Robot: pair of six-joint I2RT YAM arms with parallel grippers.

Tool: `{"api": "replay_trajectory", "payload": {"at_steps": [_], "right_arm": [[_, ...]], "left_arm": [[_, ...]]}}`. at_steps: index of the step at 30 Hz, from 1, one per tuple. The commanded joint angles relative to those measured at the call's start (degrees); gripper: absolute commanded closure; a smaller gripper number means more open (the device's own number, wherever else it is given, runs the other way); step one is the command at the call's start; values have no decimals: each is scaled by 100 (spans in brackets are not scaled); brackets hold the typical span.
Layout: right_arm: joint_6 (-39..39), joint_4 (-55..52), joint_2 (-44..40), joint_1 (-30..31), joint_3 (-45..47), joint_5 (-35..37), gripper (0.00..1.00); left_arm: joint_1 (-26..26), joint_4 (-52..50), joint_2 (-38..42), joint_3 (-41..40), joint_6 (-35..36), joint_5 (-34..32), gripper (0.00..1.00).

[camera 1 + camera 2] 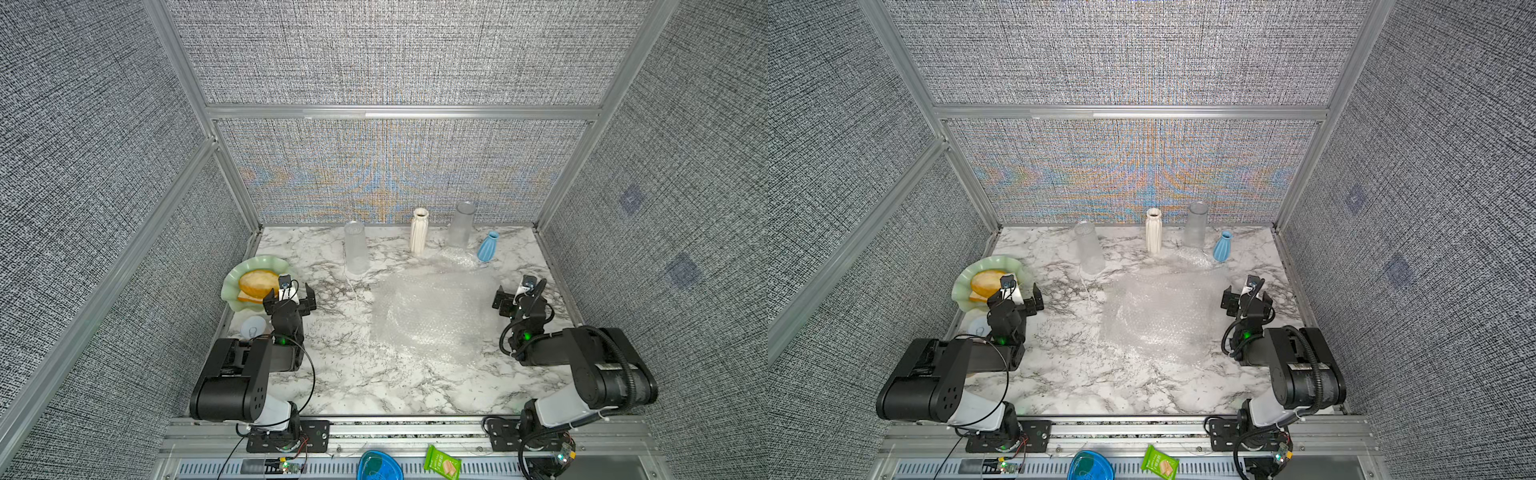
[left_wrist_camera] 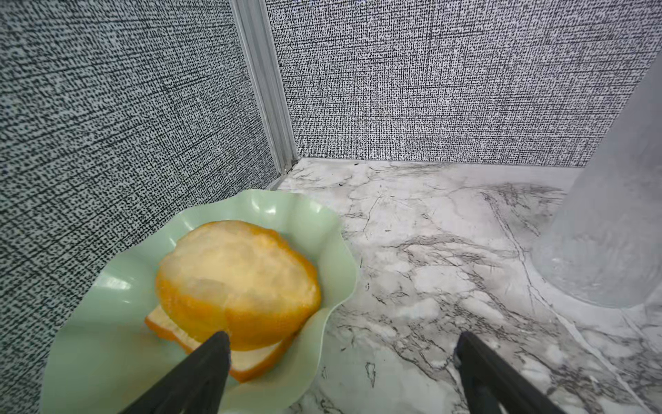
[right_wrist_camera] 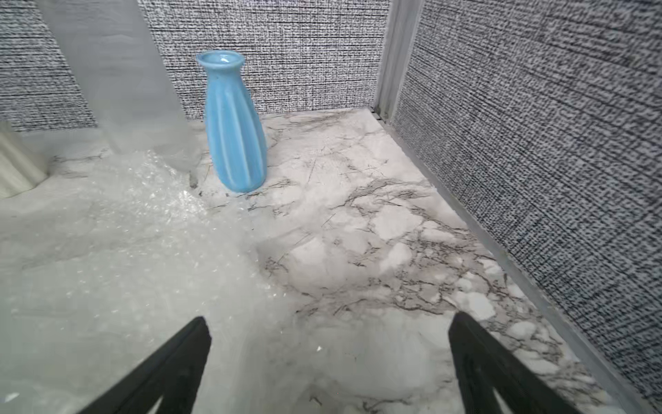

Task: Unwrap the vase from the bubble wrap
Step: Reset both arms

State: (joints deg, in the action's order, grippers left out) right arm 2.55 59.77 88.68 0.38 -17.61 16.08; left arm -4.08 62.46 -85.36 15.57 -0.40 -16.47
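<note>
The bubble wrap lies spread out in crinkly sheets on the marble table's middle right, with a smaller crumpled piece behind it. A bare blue ribbed vase stands upright at the back right, just past the wrap's edge. A bare white ribbed vase stands at the back middle. My right gripper hovers open at the wrap's right edge, holding nothing. My left gripper is open and empty at the far left.
A green scalloped plate with bread sits beside the left gripper. Two frosted clear cylinders stand at the back. A white round object lies by the left arm. Walls enclose three sides.
</note>
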Motion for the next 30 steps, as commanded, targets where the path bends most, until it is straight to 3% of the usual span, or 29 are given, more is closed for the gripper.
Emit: {"api": "replay_trajectory", "payload": {"at_steps": [1,25,30], "right_arm": [[61,84,-10,-3,4,-61,1],[81,101,-26,-83,40,-263,1],[-4,1336,-8,-63,703,-393,1]], "left_arm": [[-2,174,15,8,59,41,0],[-5,347,83,-123,75,52,0],[-5,1890,204,-1027,67,76,0]]}}
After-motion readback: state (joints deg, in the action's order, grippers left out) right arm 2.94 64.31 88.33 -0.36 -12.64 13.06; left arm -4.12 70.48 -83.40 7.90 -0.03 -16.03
